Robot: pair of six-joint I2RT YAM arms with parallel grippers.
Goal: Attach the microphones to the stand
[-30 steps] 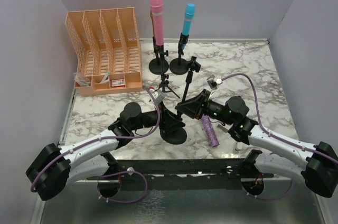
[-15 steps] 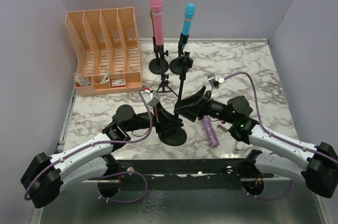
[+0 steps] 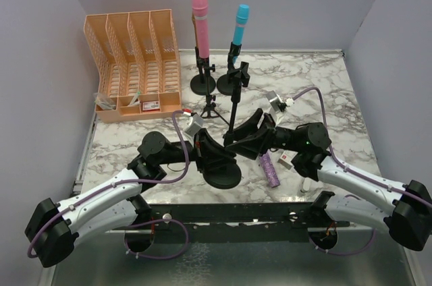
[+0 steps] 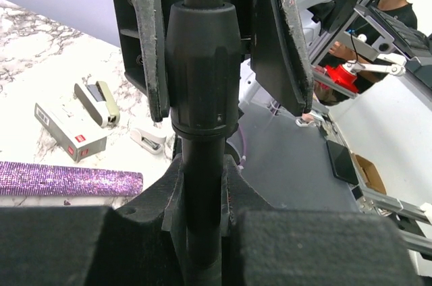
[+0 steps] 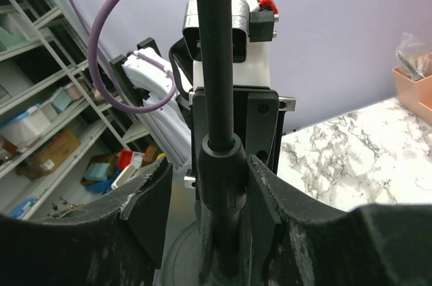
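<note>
a: top view first. where are the mics?
b: pink mic (image 3: 198,16) and blue mic (image 3: 240,23) stand upright at the back of the table (image 3: 337,97), side by side. purple mic (image 3: 271,168) lies flat near the front, just right of the stand (image 3: 234,107).
a: and the arms?
b: both reach in to that stand. left gripper (image 3: 204,146) is low on the pole, just above the round base. right gripper (image 3: 244,129) is at the pole a little higher, from the other side. an orange organizer (image 3: 131,56) sits back left, and a small box (image 3: 286,160) lies beside the purple mic.
a: left wrist view?
b: its 2 fingers (image 4: 145,225) are pressed tight on the pole. above them the right gripper's 2 fingers straddle the pole's collar (image 4: 202,77), with a gap on 1 side. the purple mic lies on the marble at left, the box behind it.
a: right wrist view?
b: its fingers (image 5: 152,205) stand apart around the collar, 1 close against it, the other clear of it, so not clamped. the left gripper faces it from across the pole.
</note>
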